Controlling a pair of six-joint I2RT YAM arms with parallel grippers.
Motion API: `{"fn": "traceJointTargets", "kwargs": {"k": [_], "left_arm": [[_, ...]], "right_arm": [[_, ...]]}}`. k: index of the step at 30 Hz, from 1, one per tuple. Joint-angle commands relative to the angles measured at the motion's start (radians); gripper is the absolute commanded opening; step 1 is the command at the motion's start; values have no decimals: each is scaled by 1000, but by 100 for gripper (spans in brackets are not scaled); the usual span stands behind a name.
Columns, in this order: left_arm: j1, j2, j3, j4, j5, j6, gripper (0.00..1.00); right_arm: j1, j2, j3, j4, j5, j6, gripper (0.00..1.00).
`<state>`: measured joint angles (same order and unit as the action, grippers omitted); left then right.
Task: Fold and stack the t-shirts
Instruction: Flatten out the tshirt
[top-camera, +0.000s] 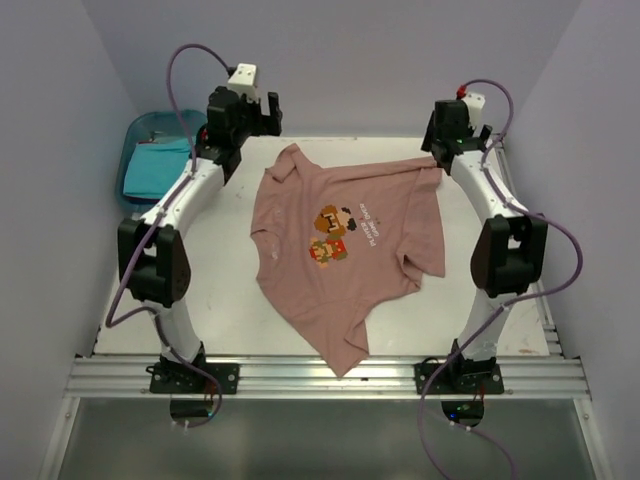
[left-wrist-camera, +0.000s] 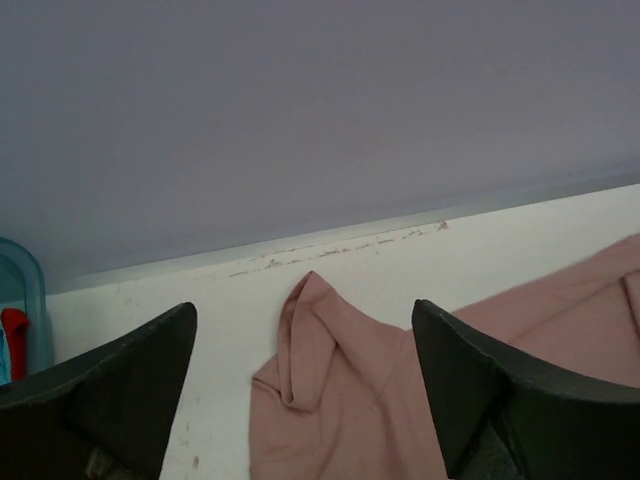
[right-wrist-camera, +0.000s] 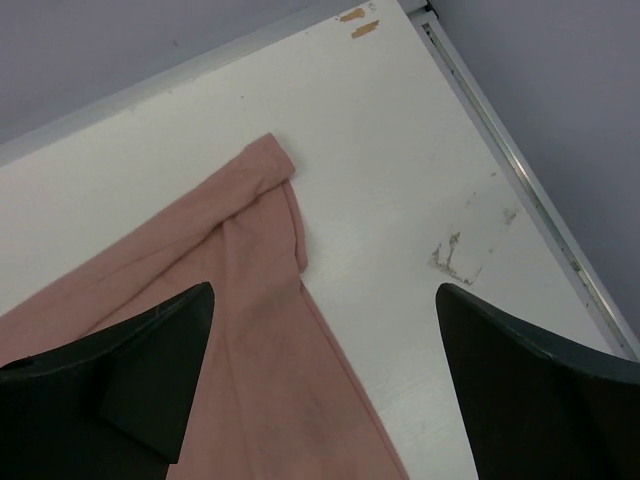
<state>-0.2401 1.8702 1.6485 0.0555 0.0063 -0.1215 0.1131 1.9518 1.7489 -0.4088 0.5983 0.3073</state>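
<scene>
The dusty pink t-shirt (top-camera: 340, 240) lies spread and rumpled on the white table, print up, its hem hanging over the near edge. My left gripper (top-camera: 262, 125) hovers open above its far left corner (left-wrist-camera: 330, 390), which lies folded between the dark fingers (left-wrist-camera: 110, 390). Over the far right corner (right-wrist-camera: 240, 290) my right gripper (top-camera: 447, 140) is open and holds nothing. The turquoise t-shirt (top-camera: 160, 165) lies in the blue bin, and a bit of the red one (left-wrist-camera: 14, 335) shows there in the left wrist view.
The blue plastic bin (top-camera: 135, 135) stands at the far left corner against the wall. A metal rail (right-wrist-camera: 520, 170) runs along the table's right edge. Purple walls enclose the back and both sides. Bare table (top-camera: 200, 290) lies left of the shirt.
</scene>
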Motion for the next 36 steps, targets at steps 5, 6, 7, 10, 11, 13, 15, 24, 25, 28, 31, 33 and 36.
{"fn": "traceJointTargets", "kwargs": {"k": [5, 6, 7, 10, 11, 13, 15, 24, 25, 28, 31, 33, 36], "left_arm": [[-8, -190, -334, 20, 193, -147, 27], [-13, -195, -361, 4, 220, -183, 13], [-21, -198, -403, -9, 230, -193, 4], [-67, -194, -467, -39, 245, -219, 0], [-92, -191, -480, -45, 248, -228, 0], [-119, -169, -515, -36, 267, -279, 0], [-157, -149, -533, -5, 316, -332, 0], [-320, -172, -599, -121, 343, -429, 0], [-330, -183, -633, -131, 336, -438, 0], [-373, -220, -699, -166, 311, -460, 0], [-415, -246, -753, -175, 284, -471, 0], [-438, -241, -763, -187, 281, -471, 0], [-465, -206, -770, -219, 255, -468, 0]], "right_arm": [[16, -286, -251, 16, -97, 68, 43], [16, -304, -276, 4, -95, 84, 0], [16, -332, -298, -14, -86, 102, 0], [17, -358, -345, -106, -55, 182, 0], [17, -360, -357, -132, -48, 193, 0], [17, -357, -371, -180, -46, 205, 0], [16, -344, -391, -217, -43, 231, 0], [17, -321, -497, -234, -236, 265, 0], [17, -320, -506, -237, -267, 268, 0], [20, -312, -552, -231, -299, 268, 0], [20, -301, -592, -234, -307, 262, 0], [22, -295, -612, -239, -313, 260, 0], [25, -274, -631, -240, -313, 256, 0]]}}
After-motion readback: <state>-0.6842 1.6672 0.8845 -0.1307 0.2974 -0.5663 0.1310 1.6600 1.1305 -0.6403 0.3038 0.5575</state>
